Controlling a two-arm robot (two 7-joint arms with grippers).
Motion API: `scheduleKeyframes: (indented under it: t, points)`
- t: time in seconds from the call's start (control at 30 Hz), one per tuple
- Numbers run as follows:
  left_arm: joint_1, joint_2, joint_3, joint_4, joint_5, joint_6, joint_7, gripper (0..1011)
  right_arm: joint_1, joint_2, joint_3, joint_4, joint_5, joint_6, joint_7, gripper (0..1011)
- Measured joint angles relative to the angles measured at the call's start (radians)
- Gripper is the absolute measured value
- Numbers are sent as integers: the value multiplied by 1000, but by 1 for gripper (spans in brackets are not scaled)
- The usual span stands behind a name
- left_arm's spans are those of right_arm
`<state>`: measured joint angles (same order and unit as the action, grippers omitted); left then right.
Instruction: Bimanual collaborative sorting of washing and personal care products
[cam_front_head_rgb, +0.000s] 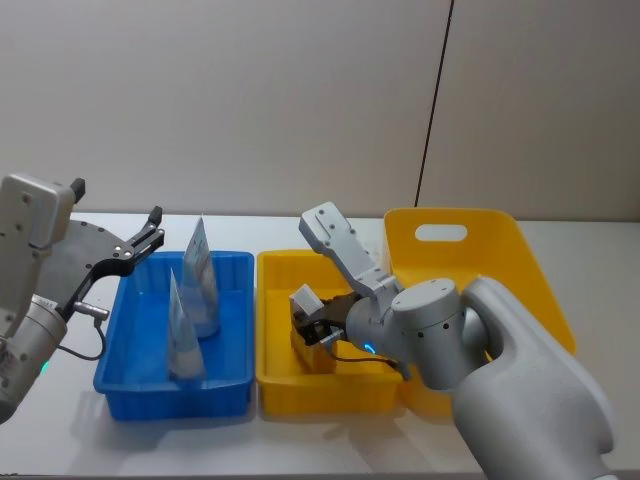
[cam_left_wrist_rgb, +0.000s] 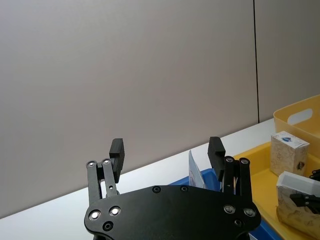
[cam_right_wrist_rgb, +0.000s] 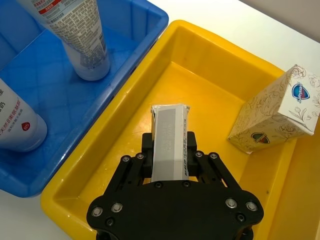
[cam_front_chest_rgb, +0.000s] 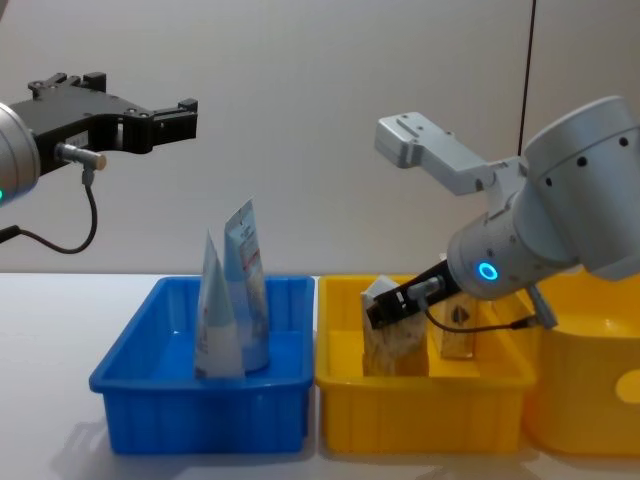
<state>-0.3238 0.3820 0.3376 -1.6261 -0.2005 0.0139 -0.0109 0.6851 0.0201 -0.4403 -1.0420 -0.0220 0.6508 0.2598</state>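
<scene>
A robot sorts care products on a white desk (cam_front_head_rgb: 60, 440), and the job looks well advanced. A blue tray (cam_front_head_rgb: 175, 402) holds two squeeze tubes standing on their caps with crimped ends up: the rear tube (cam_front_head_rgb: 198, 272) and the front tube (cam_front_head_rgb: 183, 338), close together. Just beside it, a yellow tray (cam_front_head_rgb: 325, 397) holds two beige cartons. One, the standing carton (cam_right_wrist_rgb: 277, 112), rests near the tray's far corner. The other, the held carton (cam_right_wrist_rgb: 170, 142), is clamped between the fingers of the right gripper (cam_front_head_rgb: 312, 325), low inside the yellow tray and tilted; whether it touches the tray floor cannot be told. Picking it up appears to be the step in hand. The left gripper (cam_front_head_rgb: 157, 227) hangs in the air above the left side of the blue tray, fingers spread wide and holding nothing. A large yellow tub (cam_front_head_rgb: 545, 290) with a handle slot sits to the right of the yellow tray; the right arm hides part of it, so any products left inside cannot be judged. No loose products lie on the desk. Count: two tubes, two cartons, two trays, one tub.
</scene>
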Motion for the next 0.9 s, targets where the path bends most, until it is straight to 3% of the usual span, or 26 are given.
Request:
scheduleKeyframes:
  t: [0.9]
  points:
    - [0,0,0,0,0,0,0,1001,4,14,-9,-10,-31,-8,25,330]
